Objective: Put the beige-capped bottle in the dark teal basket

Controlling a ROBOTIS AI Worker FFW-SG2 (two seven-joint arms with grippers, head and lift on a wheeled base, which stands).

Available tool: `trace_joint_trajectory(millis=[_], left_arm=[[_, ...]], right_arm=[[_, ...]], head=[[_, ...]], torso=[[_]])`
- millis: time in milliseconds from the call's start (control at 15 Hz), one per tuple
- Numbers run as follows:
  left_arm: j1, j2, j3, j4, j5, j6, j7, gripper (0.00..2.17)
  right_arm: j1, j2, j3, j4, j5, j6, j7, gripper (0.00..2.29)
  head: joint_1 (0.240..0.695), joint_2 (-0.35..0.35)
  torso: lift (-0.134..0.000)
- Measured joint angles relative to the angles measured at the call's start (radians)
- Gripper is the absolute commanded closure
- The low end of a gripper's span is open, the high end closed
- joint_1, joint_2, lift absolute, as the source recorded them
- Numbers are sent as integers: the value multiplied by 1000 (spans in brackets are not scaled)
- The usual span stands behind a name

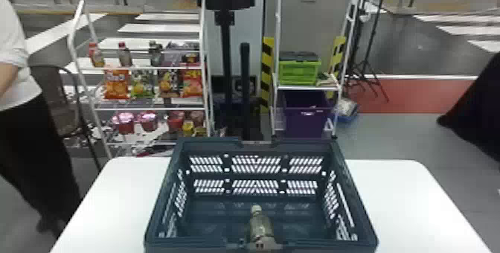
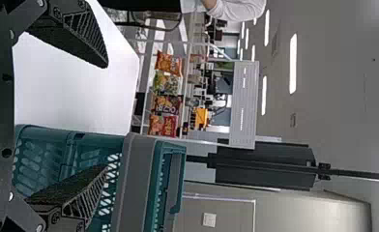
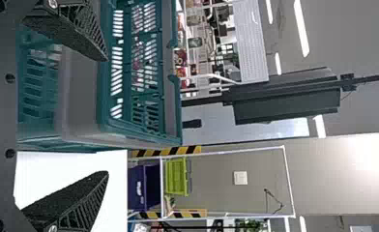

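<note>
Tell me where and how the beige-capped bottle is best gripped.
Probably by its upper body, from above, closing left to right: the beige-capped bottle points its cap away from the robot, and the dark teal basket's walls hinder a sideways approach.

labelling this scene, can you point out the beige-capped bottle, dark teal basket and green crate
Beige-capped bottle (image 1: pixel 260 227): head view, on its body.
Dark teal basket (image 1: pixel 212 146): head view, on its far rim.
Green crate (image 3: pixel 175 177): right wrist view, on its side wall.
</note>
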Motion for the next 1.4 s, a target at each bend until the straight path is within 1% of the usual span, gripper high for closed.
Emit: trace_joint_trajectory(millis=[200, 267, 400, 467, 533, 600, 733, 1400], left_arm=[[3, 0, -1, -5, -3, 0, 1, 154], [4, 0, -1, -7, -3, 0, 2, 154], [4, -1, -2, -10, -6, 3, 3, 154], [4, -1, -3, -11, -8, 4, 3, 154], [4, -1, -4, -12, -9, 5, 3, 154], [4, -1, -6, -12, -9, 6, 3, 154], [3, -2, -10, -12, -11, 9, 5, 154], [4, -2, -13, -16, -12, 14, 11, 154]], right_arm=[[73, 12, -16, 43, -2, -158, 9, 46], [88, 21, -26, 55, -6, -199, 27, 46], [108, 55, -58, 76, -14, -250, 80, 46], [112, 77, -77, 85, -15, -258, 110, 46], [114, 96, -92, 91, -16, -261, 130, 49], [114, 107, -100, 97, -16, -262, 137, 49], [114, 113, -104, 104, -15, -262, 138, 49], [118, 120, -99, 133, -15, -289, 158, 53]], head=[[499, 0], [499, 0], [499, 0], [499, 0], [499, 0], [499, 0], [499, 0], [499, 0]], torso=[[0], [0], [0], [0], [0], [0], [0], [0]])
